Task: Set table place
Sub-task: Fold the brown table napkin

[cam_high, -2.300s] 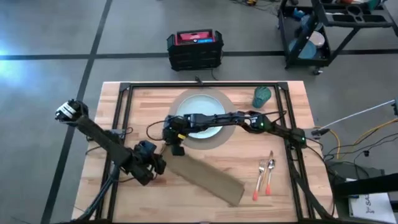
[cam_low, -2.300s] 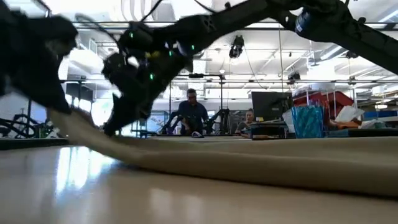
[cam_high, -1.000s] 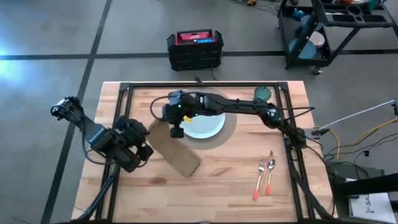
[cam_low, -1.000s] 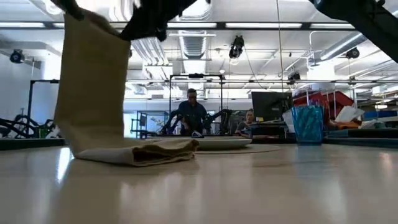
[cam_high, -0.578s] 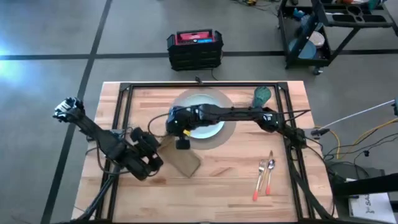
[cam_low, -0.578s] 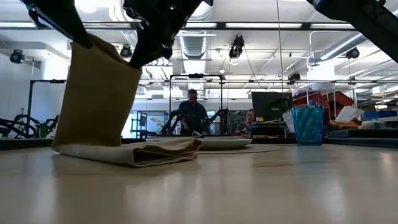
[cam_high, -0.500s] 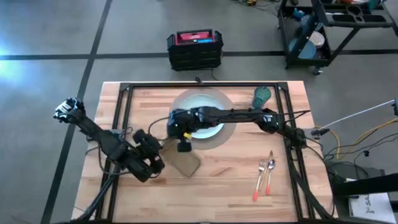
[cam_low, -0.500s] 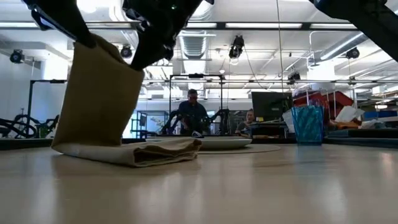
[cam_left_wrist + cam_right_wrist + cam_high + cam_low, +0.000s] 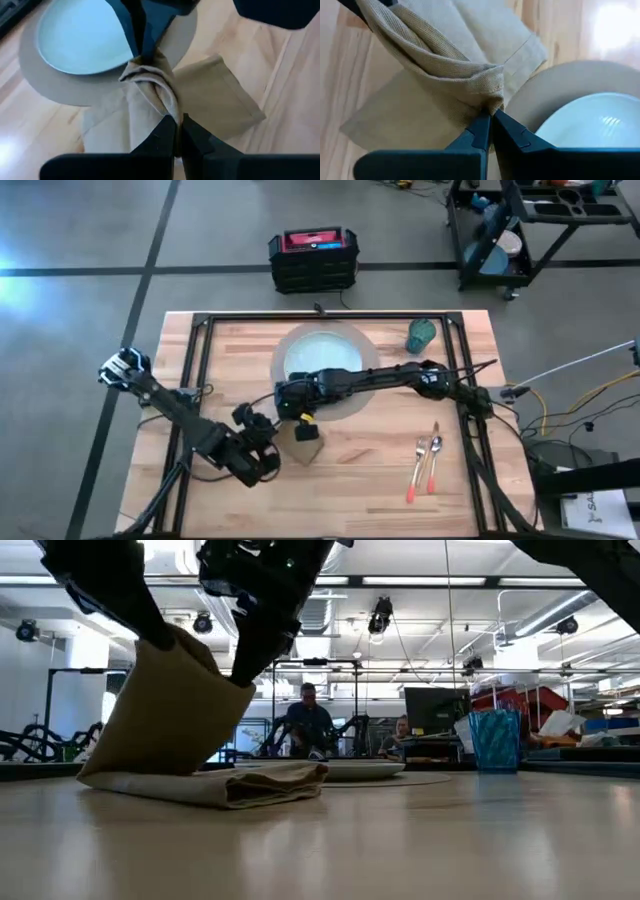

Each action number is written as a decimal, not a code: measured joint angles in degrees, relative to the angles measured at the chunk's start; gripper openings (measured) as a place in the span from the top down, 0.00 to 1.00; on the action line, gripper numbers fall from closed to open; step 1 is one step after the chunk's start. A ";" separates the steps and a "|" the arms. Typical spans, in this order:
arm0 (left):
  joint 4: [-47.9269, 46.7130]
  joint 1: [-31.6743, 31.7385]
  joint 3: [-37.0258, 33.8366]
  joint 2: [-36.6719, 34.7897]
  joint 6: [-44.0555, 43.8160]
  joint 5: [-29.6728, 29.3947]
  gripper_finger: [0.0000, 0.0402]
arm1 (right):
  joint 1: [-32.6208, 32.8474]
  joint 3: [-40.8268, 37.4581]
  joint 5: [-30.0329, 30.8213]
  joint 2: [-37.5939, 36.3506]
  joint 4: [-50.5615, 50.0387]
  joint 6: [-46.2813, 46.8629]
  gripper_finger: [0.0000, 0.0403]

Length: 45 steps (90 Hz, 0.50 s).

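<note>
The tan cloth napkin (image 9: 185, 730) is held up at one end by both grippers, while its other end lies on the table. My left gripper (image 9: 268, 452) and my right gripper (image 9: 305, 423) are each shut on it. They stand just near of the round tan mat (image 9: 362, 395), which bears the pale blue plate (image 9: 322, 352). The teal cup (image 9: 422, 335) stands at the far right of the mat. The fork and knife (image 9: 425, 465) with orange handles lie near the right edge. My left gripper pinches a bunched corner of the napkin's raised end (image 9: 169, 109) between its two fingers, coming slanting down from the table's left. The cloth slopes down from the hold to the folded part on the table (image 9: 200, 785). My right gripper pinches the other bunched corner of the raised end (image 9: 492, 100) between its two fingers, pointing down from above. Several layers gather at the fingers. The cloth hangs below it, and its lower part (image 9: 420, 120) lies flat on the table beside the mat.
The light-wood table (image 9: 350, 500) shows bare wood along its near edge and between the napkin and the cutlery. A black and red case (image 9: 313, 258) sits on the floor beyond the far edge, and a black cart (image 9: 540, 230) stands at the far right.
Both grippers have moved toward the table's near edge and downward, still shut on the napkin. The raised end, which hung upright a second ago, now leans lower over the part lying on the table, which has stayed in place.
</note>
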 joint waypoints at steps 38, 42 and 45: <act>9.66 0.09 0.00 1.24 4.41 1.72 1.00 | 2.83 -0.81 -1.85 -0.04 -7.45 5.57 1.00; 10.77 0.07 0.00 1.51 4.91 1.94 1.00 | 3.14 -1.11 -2.05 -0.04 -7.46 5.57 1.00; 11.56 0.07 0.00 1.76 5.29 2.05 1.00 | 3.32 -1.29 -2.01 -0.04 -7.49 5.57 1.00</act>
